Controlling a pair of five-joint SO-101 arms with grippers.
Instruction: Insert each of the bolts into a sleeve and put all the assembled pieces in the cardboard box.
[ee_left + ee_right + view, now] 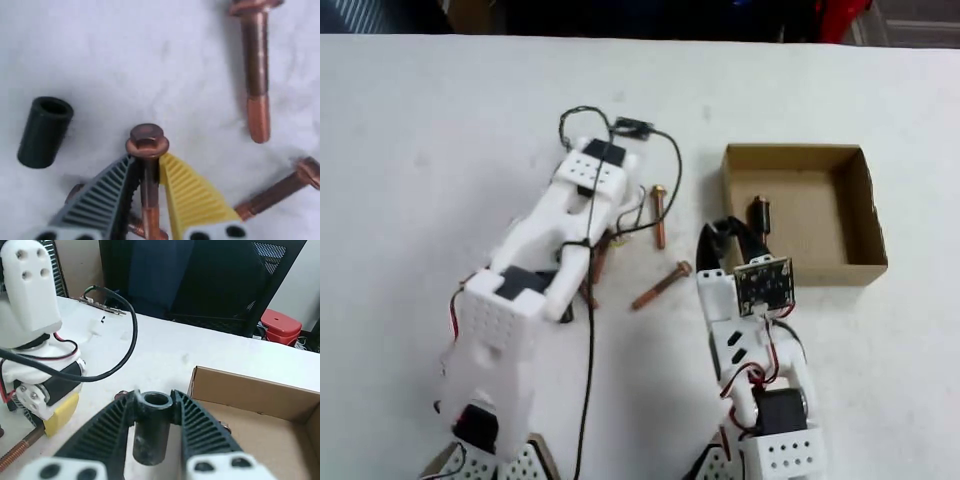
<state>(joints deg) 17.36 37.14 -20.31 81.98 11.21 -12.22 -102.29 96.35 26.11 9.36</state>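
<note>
A copper bolt [146,150] is clamped below its head by the left claw [148,159], a loose black sleeve [45,131] lying near on the white worktop [125,50]. A second sleeve [151,432] is gripped by the right claw [153,395] beside the cardboard box [260,390], before a dark chair [225,285].

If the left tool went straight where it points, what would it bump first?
Probably the bare white table, with the bolt in the left tool touching first. The black sleeve and loose bolt lie off to the sides.
</note>
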